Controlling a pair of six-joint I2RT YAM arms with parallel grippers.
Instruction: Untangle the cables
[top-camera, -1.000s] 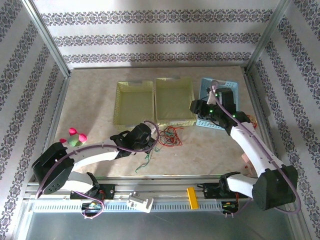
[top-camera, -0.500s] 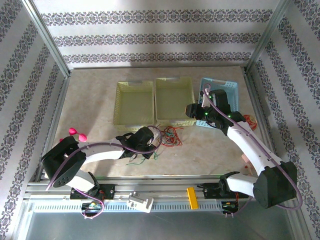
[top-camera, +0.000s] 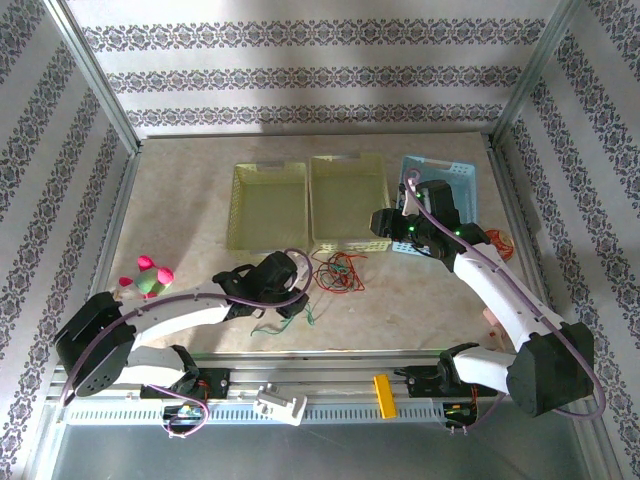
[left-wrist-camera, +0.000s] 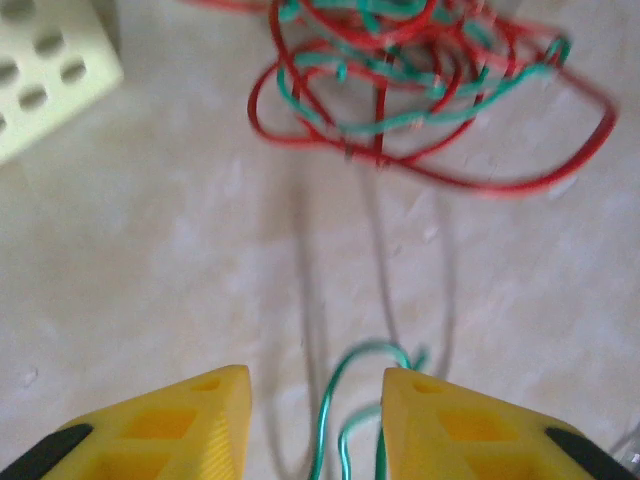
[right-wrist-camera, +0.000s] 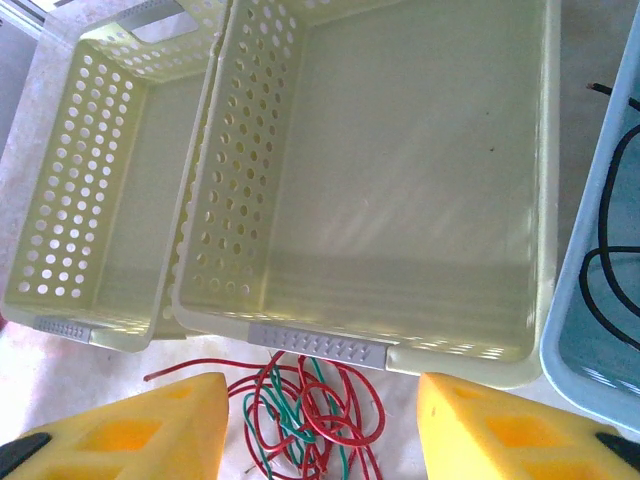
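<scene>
- The middle basket of three sits at the back of the worktop, a pale yellow one with nothing in it.
- Just in front of its near rim, the red cable and the green cable lie knotted together in one loose heap.
- The left hand is low over the worktop, in front of that heap on the side away from the middle basket. Its fingers are spread, and a loop of green cable lies in the gap between them, not pinched.
- The right hand hovers above the middle basket's near rim, fingers spread wide with nothing between them.
- The black cable lies in the blue basket, right beside the middle basket.
- A second yellow basket stands against the middle basket's other side.
- A pink and green toy lies well off from the middle basket, near the worktop's left edge.
</scene>
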